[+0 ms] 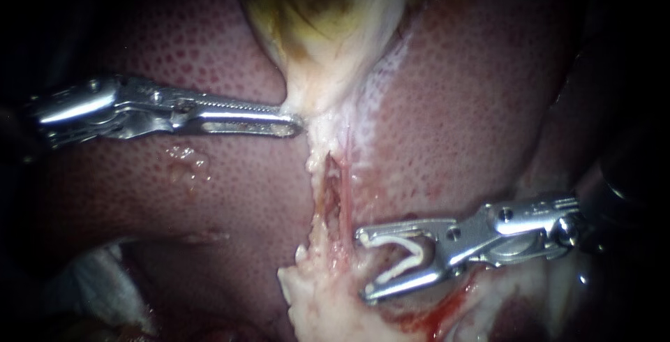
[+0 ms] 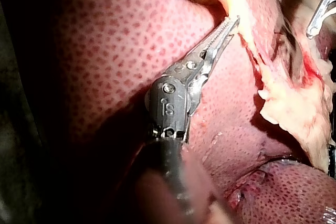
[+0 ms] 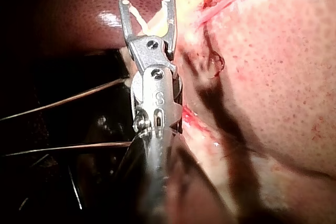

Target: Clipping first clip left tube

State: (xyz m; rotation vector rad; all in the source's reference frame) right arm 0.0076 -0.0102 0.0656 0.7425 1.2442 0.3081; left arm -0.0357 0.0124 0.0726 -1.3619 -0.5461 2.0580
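Tube [image 1: 345, 199]: thin and reddish, lying bare in the pale strip of tissue running from the gallbladder [image 1: 328, 21] toward the near side, with the liver [image 1: 474, 105] to the left and to the right of it. Cannot tell whether the left tube or the right one, only this one clearly seen. Right instrument [image 1: 363, 264] coming in from the right, at the near part of the strip; jaws spread wide and grasping a white clip [image 1: 408, 264], one leg against each jaw, the open side turned to the tube. Jaw tips just right of the tube, beside it and not around it. Left instrument [image 1: 296, 124] coming in from the left, farther away, well apart from the right one; long toothed jaws clenched on the pale narrow end of the gallbladder
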